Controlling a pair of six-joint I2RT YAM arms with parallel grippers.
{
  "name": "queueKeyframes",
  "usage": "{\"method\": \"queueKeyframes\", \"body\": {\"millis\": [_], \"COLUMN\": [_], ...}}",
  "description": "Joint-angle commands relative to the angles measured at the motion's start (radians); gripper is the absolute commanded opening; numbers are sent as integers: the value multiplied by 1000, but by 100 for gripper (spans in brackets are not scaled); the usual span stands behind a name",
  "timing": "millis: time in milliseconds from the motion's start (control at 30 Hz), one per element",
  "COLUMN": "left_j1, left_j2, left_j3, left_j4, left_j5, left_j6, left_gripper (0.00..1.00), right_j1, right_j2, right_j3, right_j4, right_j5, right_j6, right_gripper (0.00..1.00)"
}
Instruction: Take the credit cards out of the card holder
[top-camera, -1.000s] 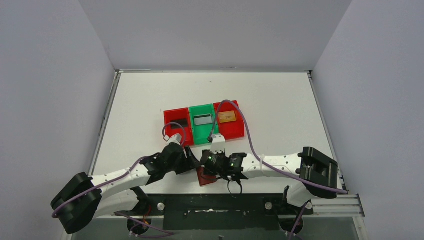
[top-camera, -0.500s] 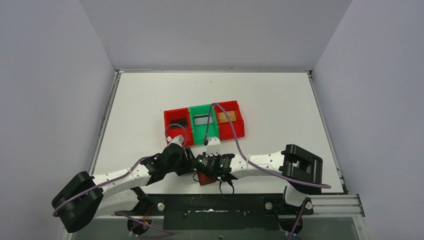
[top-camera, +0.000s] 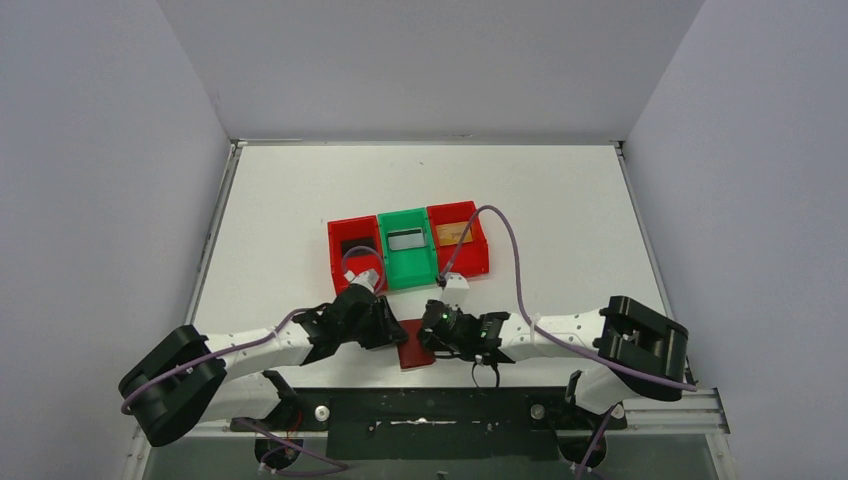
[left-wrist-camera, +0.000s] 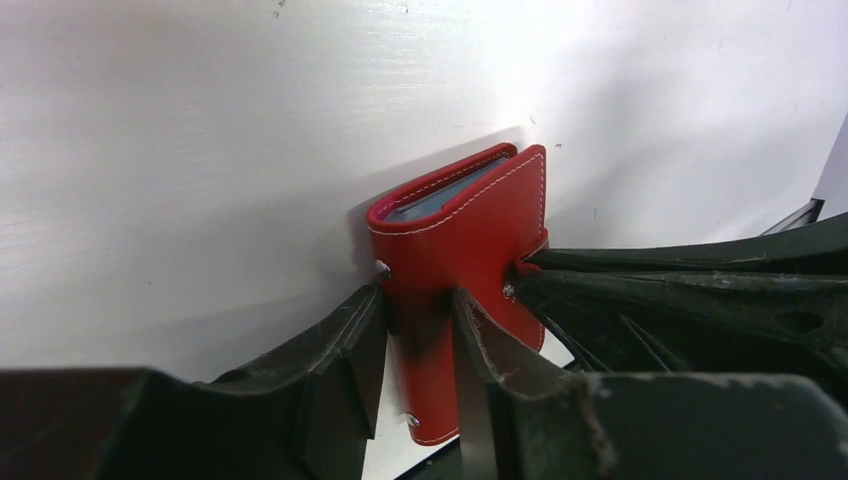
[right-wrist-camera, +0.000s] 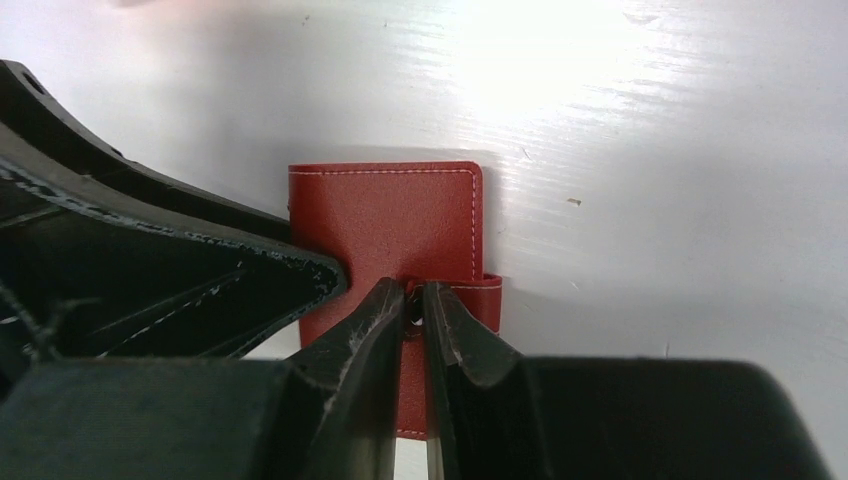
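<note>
The card holder (top-camera: 415, 352) is a small dark red booklet, folded shut, at the near table edge between both grippers. In the left wrist view its blue-grey pocket edges (left-wrist-camera: 440, 195) show at the top. My left gripper (left-wrist-camera: 418, 300) is shut on the holder's cover, one finger on each side. My right gripper (right-wrist-camera: 412, 296) is shut on the holder's red snap tab (right-wrist-camera: 485, 300). Three credit cards lie in the bins: a black card (top-camera: 355, 245), a silver-grey card (top-camera: 406, 240) and a gold-tan card (top-camera: 455, 233).
A row of three bins stands mid-table: a red bin (top-camera: 338, 262), a green bin (top-camera: 408, 270) and a red bin (top-camera: 476, 258). The right arm's purple cable (top-camera: 500, 225) loops over the right bin. The black base rail (top-camera: 440, 410) runs just in front of the holder.
Both grippers have narrowed onto the holder, the right one closing on the snap tab. The right wrist has swung lower and rightward, and its cable has moved right over the bins.
</note>
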Motion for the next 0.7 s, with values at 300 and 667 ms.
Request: {"method": "queueKeyframes", "body": {"millis": [300,667], "left_j1": [-11,-12], "left_j2": [8,-92], "left_j3": [8,18], "left_j4": [-129,-174], "left_j5": [-90,-107], "left_j6": [28,32], "left_gripper": [21,25], "right_j1": [-60,-60], "right_j2": [-176,-248], "right_j3": [-125,-56], "right_j4": [111,-200], "right_j5": [-49,66], "right_j6": [10,-30], "right_gripper": [3,38]}}
